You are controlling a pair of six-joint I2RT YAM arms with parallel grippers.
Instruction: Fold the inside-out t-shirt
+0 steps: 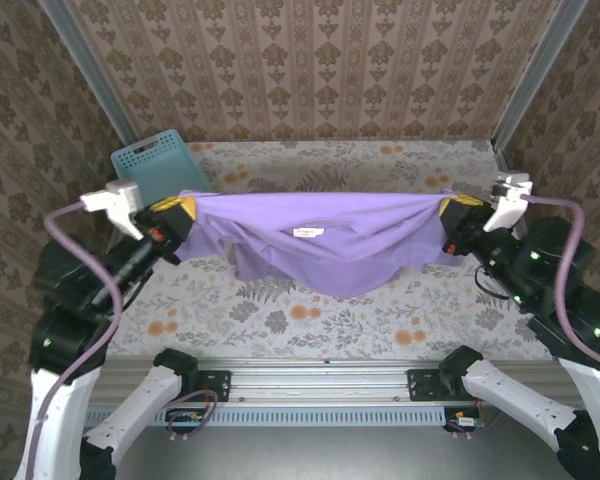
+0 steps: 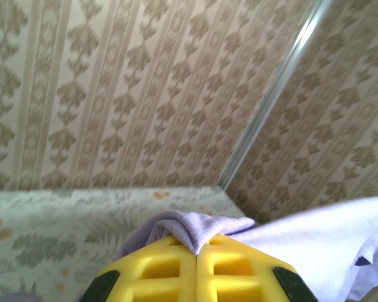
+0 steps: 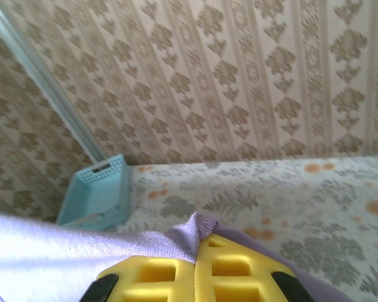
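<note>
Here the soft lavender-purple short-sleeved cloth t-shirt (image 1: 330,245) hangs spread in the air between the two arms, above the flower-patterned table (image 1: 310,325). Its upper edge is drawn almost straight from side to side, and its lower part sags in a loose belly. Whether that belly brushes the tabletop I cannot tell.

The left gripper (image 1: 185,212) has its yellow fingers pressed together on a bunched end of the cloth; in its wrist view a tuft of purple fabric pokes out of the seam between the pads. The right gripper (image 1: 448,215) is clamped the same way on the opposite end.

Holding both ends at a like height and well apart seems meant to let the cloth's own weight pull out the creases and show the garment's outline before it is laid down. A small white label (image 1: 308,232) faces up near the top edge, which suggests the inner face is outward.

The light-blue plastic lattice basket (image 1: 160,160) leans at the far left corner, behind the left gripper and off the middle of the table.
</note>
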